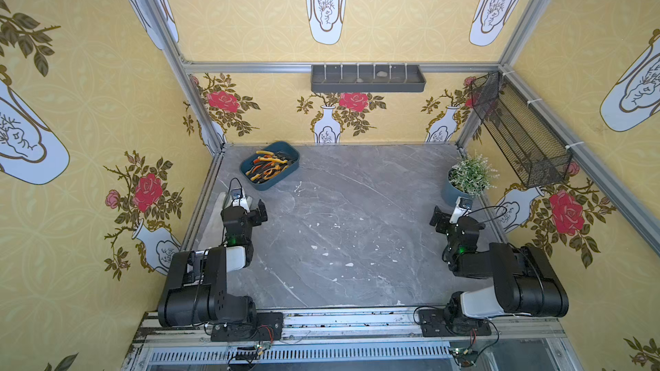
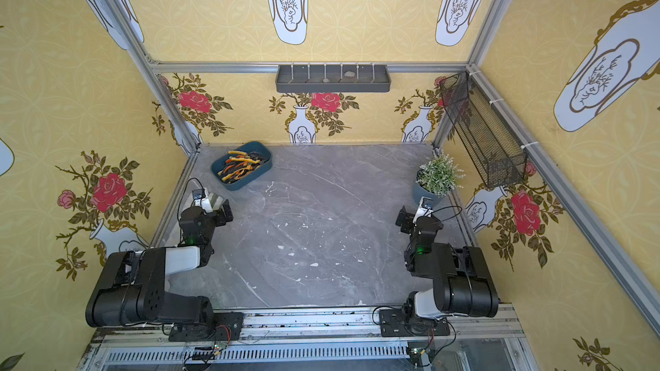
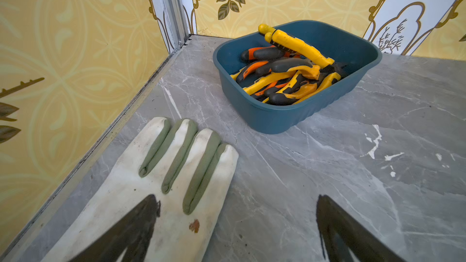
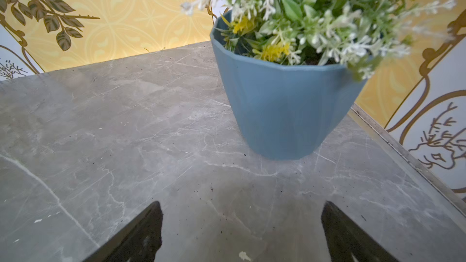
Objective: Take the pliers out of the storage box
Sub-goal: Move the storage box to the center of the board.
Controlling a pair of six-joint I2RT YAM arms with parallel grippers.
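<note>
The pliers [image 3: 290, 71] are lying heaped in the storage box [image 3: 264, 119] at the grey marble table's [image 1: 357, 226] far left. The left gripper [image 3: 238, 199] is hovering nearby, partly above a white glove [image 3: 141, 172], jaws wide, empty. The right gripper [image 4: 242, 205] is gaping empty before a potted plant [image 4: 282, 112], far right. Yellow floral wallpaper [image 1: 250, 23] is lining the walls.

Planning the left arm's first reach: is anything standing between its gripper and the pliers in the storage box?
Nothing upright. A glove lies flat below the left gripper, short of the storage box; the pliers lie heaped inside, open from above.
</note>
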